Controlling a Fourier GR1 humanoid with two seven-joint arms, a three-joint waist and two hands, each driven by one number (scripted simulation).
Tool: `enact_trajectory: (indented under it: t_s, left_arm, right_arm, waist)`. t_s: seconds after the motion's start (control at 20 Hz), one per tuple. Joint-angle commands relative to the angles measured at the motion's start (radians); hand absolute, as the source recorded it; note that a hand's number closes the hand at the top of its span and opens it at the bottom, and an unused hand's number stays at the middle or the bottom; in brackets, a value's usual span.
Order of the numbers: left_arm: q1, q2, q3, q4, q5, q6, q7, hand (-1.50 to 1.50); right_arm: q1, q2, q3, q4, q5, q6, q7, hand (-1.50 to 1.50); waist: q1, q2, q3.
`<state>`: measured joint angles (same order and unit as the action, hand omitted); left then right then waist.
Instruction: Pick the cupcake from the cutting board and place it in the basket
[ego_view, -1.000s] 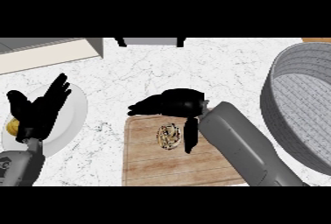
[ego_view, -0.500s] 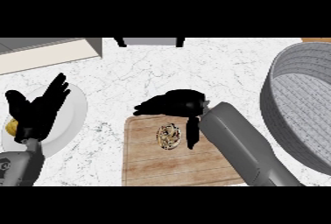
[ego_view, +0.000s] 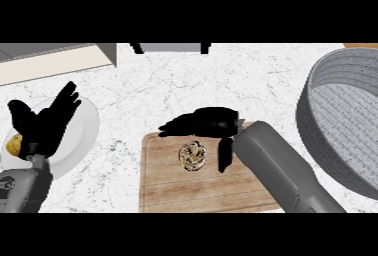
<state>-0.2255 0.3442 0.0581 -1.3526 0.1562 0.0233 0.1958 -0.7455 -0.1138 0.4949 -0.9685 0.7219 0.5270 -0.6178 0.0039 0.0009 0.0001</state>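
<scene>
Resting at 9 o'clock, the left hand (ego_view: 44, 125) is spread, fingers up, over a white plate (ego_view: 83, 131). At centre the cupcake (ego_view: 193, 155) is seen on the cutting board (ego_view: 199, 190), untouched. The right hand (ego_view: 203, 122) is held at its 12 o'clock, fingers relaxed, thumb hung just beside the cupcake at its 3 o'clock; nothing is pinched. Step judged: approach for the pick. Next, the hand is to be lowered and closed round the cupcake, then carried to the basket (ego_view: 332, 85) at 3 o'clock.
</scene>
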Motion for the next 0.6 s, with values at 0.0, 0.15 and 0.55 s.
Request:
enact_trajectory:
  t_s: [0.0, 0.15, 0.55]
  left_arm:
    - [0.049, 0.032, 0.029, -0.074, 0.016, -0.029, 0.034, 0.0]
    - [-0.018, -0.004, 0.032, 0.063, -0.027, -0.03, -0.041, 0.0]
    - [-0.011, -0.03, 0.055, 0.071, -0.033, -0.049, -0.051, 0.0]
  right_arm:
    - [0.062, -0.051, 0.021, -0.08, 0.01, 0.084, -0.074, -1.5]
    - [0.026, 0.037, 0.008, 0.003, 0.074, -0.018, -0.037, -1.5]
    - [0.048, 0.077, 0.014, 0.034, 0.164, -0.063, -0.031, -1.5]
  waist:
    - [0.0, -0.003, 0.0]
    - [0.0, 0.001, 0.0]
    - [0.0, 0.0, 0.0]
